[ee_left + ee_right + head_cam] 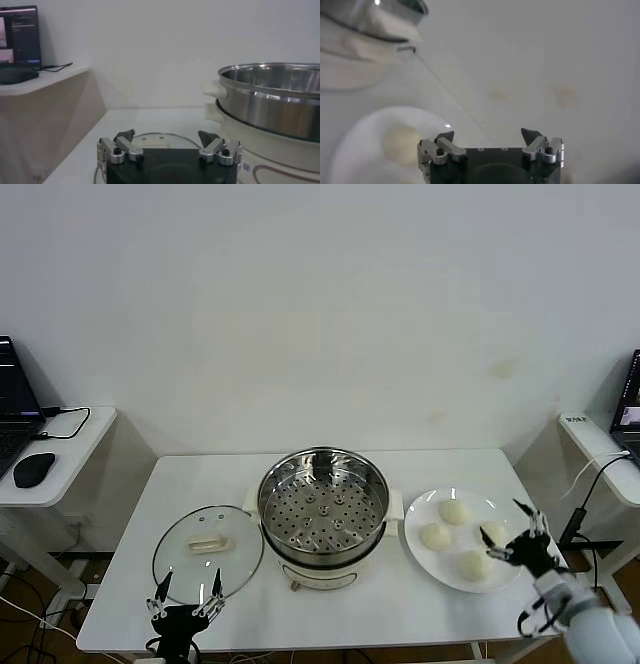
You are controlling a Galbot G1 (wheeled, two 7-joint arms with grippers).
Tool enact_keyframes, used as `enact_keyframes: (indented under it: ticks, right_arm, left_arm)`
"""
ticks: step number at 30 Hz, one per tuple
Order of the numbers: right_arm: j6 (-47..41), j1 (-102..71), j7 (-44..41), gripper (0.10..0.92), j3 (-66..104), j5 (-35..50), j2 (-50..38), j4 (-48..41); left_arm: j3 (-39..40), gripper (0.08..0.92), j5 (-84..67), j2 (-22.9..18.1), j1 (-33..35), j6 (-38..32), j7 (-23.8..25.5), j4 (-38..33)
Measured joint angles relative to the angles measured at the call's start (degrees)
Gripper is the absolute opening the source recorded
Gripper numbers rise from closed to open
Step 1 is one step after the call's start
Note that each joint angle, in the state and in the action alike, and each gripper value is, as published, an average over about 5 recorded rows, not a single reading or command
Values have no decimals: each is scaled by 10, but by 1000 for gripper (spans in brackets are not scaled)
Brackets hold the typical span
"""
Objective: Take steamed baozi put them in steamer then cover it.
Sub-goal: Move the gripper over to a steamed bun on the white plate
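Note:
The steamer stands uncovered at the table's middle, and its perforated tray has nothing on it. The cover, clear glass with a cream handle, lies flat to its left. Several steamed baozi rest on a white plate to the right. My left gripper is open at the table's front edge, just before the cover, beside the steamer. My right gripper is open and empty over the plate's right side, beside a baozi. The right wrist view shows that gripper above the plate and one baozi.
A side table at the left holds a laptop and a mouse, with cables hanging down. Another side table with a laptop stands at the right. A white wall runs right behind the table.

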Motion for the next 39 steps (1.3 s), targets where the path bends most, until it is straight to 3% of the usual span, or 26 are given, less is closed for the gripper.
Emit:
enact_keyframes:
  ticks: [9,17,29,39]
  right_arm:
    - [6,146,-105,823,-99,-45,-127,-95]
    - [8,308,-199,823,-254,-38,-182,-189]
    - [29,549,-336,823,-509,12,-188,-315]
    - [49,674,-387,823,-652,13,-144,-405]
  left_arm:
    - [-2,823,19,-3,0,4,-3,-2]
    - [-8,823,31,-3,-2,5,-5,-4]
    - [-19,823,42,-1,-2,2,-5,-2]
    - [-31,823,43,0,-1,2,-5,-2]
